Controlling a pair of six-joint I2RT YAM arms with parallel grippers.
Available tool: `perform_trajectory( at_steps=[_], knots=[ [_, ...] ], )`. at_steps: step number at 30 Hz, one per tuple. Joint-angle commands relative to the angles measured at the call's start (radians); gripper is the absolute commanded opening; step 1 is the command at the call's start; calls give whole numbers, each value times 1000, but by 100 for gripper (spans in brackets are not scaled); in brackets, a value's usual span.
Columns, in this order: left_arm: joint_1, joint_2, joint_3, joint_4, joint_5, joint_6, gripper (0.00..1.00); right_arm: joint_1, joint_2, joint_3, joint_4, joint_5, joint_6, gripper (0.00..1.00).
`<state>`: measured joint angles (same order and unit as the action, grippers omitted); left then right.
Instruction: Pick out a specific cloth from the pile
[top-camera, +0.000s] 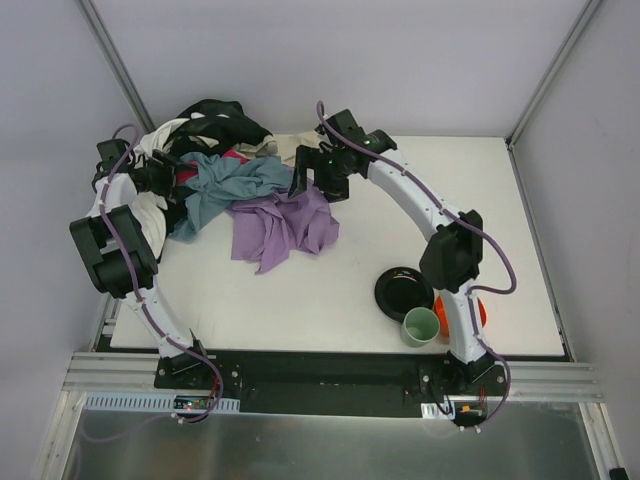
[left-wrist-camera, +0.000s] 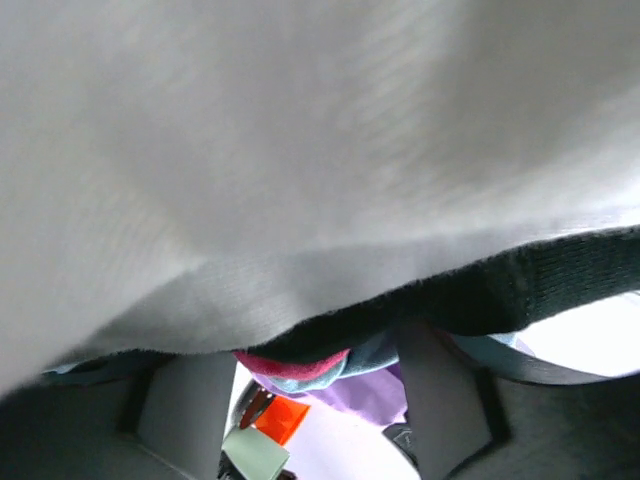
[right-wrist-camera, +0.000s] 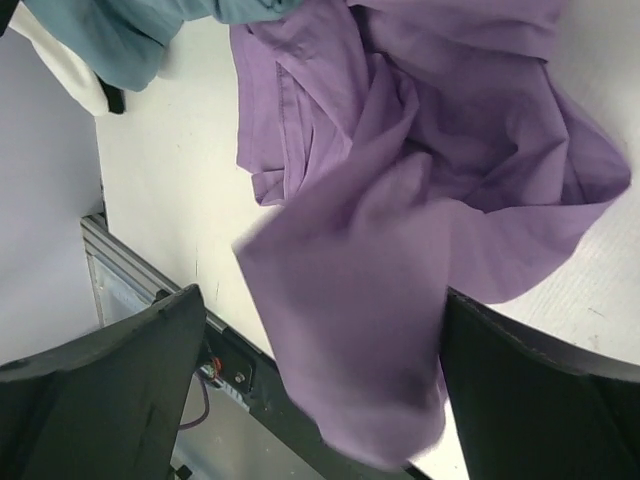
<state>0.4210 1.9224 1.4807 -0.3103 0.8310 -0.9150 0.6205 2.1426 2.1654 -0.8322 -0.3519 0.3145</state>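
Cloth (top-camera: 285, 225) lies on the table just beside the pile (top-camera: 215, 140), touching its blue-grey cloth (top-camera: 225, 180). Right gripper (right-wrist-camera: 320, 330): jaws wide apart, purple fold loose between. Left gripper (left-wrist-camera: 310, 400): jaws apart, above the pile's white fabric (left-wrist-camera: 300, 150). Risk: dipping lower snags that fabric and drags the pile over the cloth.

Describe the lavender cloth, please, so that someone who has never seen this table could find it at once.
On the white table, find the pile of garments at the far left. At its near right edge one large cloth spills onto the tabletop. It alone is plain lavender-purple, next to the blue-grey cloth.
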Motion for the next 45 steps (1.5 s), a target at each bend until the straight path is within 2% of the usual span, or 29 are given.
perform_trajectory(
  at_steps=[1,11,12,14,22,32,34,37,39,45],
  knots=[
    [10,-86,-22,31,11,39,65,25,49,163,-134,48,-40,96],
    [10,-135,-71,-1,19,88,84,84,224,218,-222,48,-40,96],
    [10,-138,-74,-6,17,94,95,91,238,231,-225,47,-38,96],
    [10,-149,-83,-18,11,106,99,107,276,258,-226,37,-26,96],
    [7,-223,-123,-64,11,166,99,169,385,307,-148,11,29,96],
    [6,-322,-220,-81,36,212,99,232,496,323,-105,132,70,96],
    [7,-342,-230,-84,43,219,99,234,516,324,-108,151,70,99],
    [7,-385,-249,-90,37,220,99,231,525,332,-142,189,49,82],
    [7,-422,-267,-99,25,229,99,225,510,311,-140,194,41,65],
    [7,-497,-329,-113,-1,246,99,171,432,208,-143,195,20,5]
  ],
)
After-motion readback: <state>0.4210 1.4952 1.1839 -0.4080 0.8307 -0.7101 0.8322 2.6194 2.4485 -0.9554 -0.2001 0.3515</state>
